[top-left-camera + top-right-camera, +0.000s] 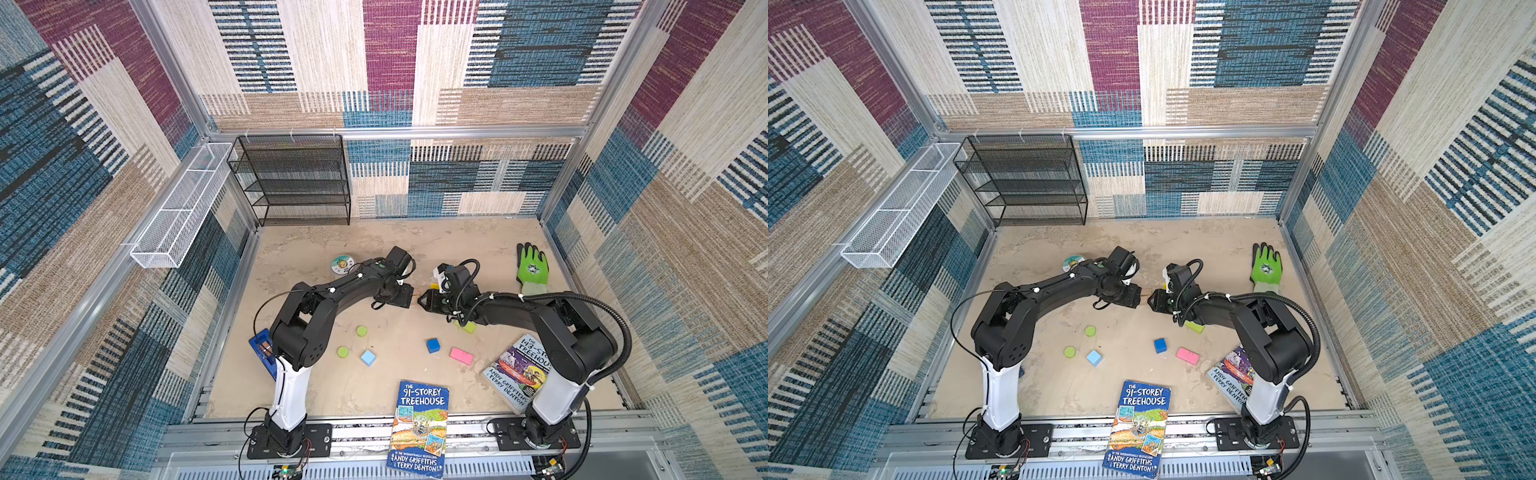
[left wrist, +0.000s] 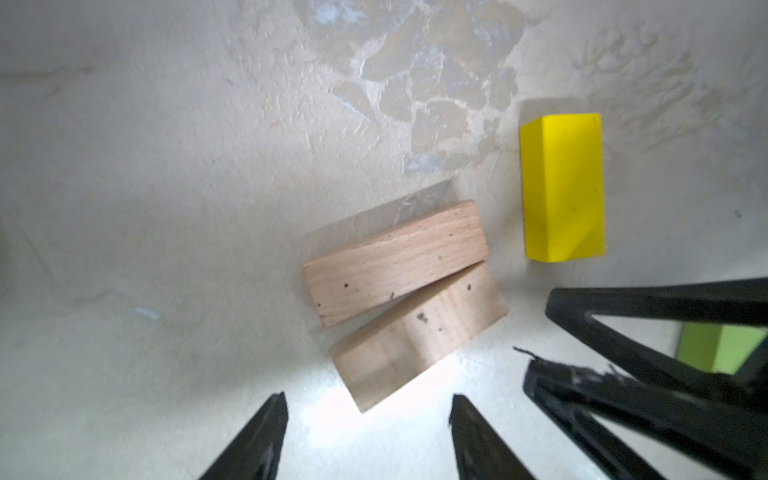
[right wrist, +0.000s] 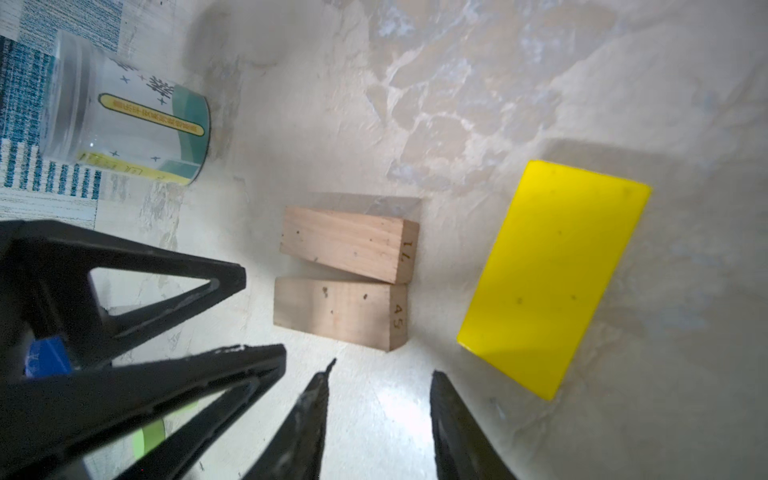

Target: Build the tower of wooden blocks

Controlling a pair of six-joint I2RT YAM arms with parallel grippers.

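Holding our left claw [image 2: 368, 401] and right claw [image 3: 382, 370] parted and empty, we face two touching tan bars [image 2: 395, 266].

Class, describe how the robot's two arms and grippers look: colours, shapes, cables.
The left arm and right arm have black joints and one white lower link each, on black base plates. A ribbed black hose arcs over the right one. The left gripper and right gripper have black, tapered, triangular open-framed fingers.

Green glove [image 1: 532, 268] lying far right on surface [image 1: 353, 395]; round tin [image 1: 343, 264] standing toward back; 91-Storey book [image 1: 419, 430] overhanging front edge.
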